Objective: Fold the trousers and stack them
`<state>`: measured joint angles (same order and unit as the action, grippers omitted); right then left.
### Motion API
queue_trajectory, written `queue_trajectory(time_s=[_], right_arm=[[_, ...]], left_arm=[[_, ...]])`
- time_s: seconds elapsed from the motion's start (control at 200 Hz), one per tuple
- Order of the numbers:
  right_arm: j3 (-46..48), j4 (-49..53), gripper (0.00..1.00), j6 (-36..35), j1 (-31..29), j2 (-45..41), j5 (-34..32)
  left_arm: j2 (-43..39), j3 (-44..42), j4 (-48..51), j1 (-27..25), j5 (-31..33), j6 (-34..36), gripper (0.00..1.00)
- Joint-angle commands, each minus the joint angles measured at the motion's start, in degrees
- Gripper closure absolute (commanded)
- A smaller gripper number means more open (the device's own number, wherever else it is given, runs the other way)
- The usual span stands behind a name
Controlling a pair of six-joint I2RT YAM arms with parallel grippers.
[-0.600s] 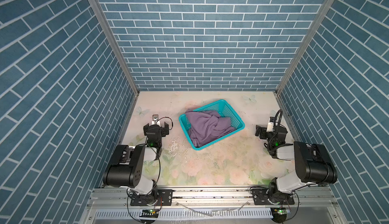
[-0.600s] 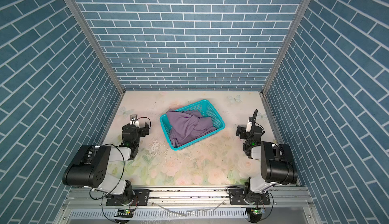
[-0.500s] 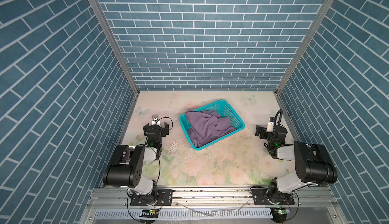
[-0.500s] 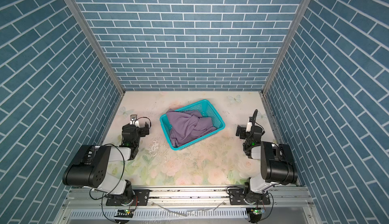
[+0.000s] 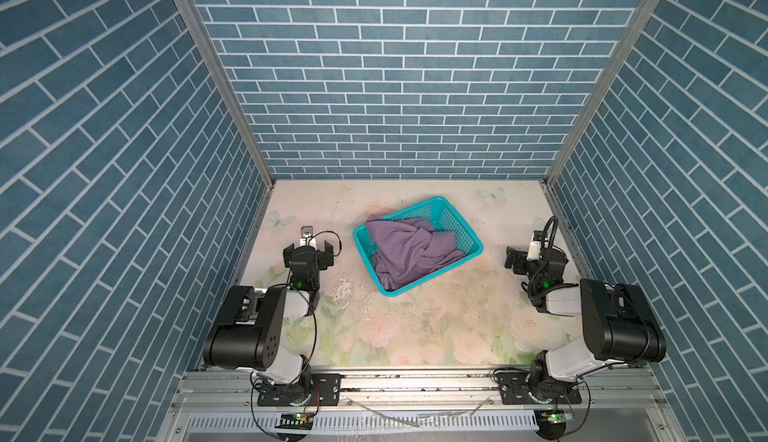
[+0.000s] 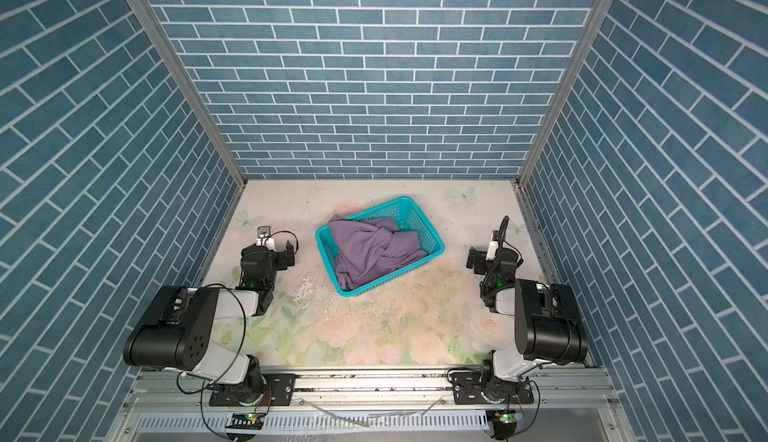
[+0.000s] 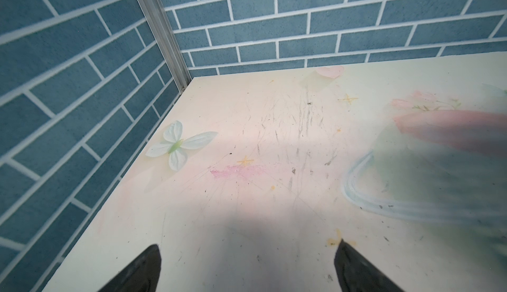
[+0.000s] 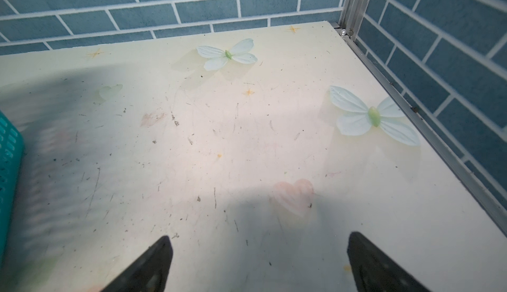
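**Status: Both Grippers Empty, Trousers Not Yet Retrieved**

Fingers (image 7: 142,271) of the left gripper (image 7: 247,266) stood spread wide with nothing between them. The right gripper (image 8: 258,263) was likewise fully parted and empty. Each hovered low over bare table (image 5: 415,327), one at either side and well apart from the teal basket (image 5: 453,228). The trousers (image 5: 411,253) lay bunched inside that basket, near the table's middle.

The step in hand was judged to be the first, retrieval, since no fold had been made. The next move called for reaching into the basket, pinching a cloth edge, lifting it clear of the rim and spreading it flat.
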<state>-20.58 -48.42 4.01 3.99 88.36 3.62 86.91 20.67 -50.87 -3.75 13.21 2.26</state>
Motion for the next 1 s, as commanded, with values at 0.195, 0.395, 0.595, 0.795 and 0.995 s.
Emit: queue_trajectory(time_s=[0.195,0.395,0.595,0.795,0.995], right_arm=[[-2.19,-0.70,0.01,-0.58,-0.20,0.02,-1.21],[-3.27,7.70,0.01,0.64,-0.80,-7.44,-7.86],[-5.68,25.92,0.01,4.63,-5.14,-22.31,-21.77],[-10.53,41.08,0.01,7.97,-14.93,-33.54,-30.69],[-24.87,62.40,0.01,14.84,-20.01,-25.92,-23.56]], left_arm=[[0.63,0.91,0.33,-0.04,-0.01,0.52,0.01],[-4.53,2.47,7.41,-1.32,2.95,1.15,0.01],[-15.98,9.43,26.25,-1.94,19.95,-11.53,0.01],[-20.94,28.75,70.64,-1.96,29.06,-39.95,0.01],[-27.91,30.98,77.02,-1.87,21.37,-41.90,0.03]])
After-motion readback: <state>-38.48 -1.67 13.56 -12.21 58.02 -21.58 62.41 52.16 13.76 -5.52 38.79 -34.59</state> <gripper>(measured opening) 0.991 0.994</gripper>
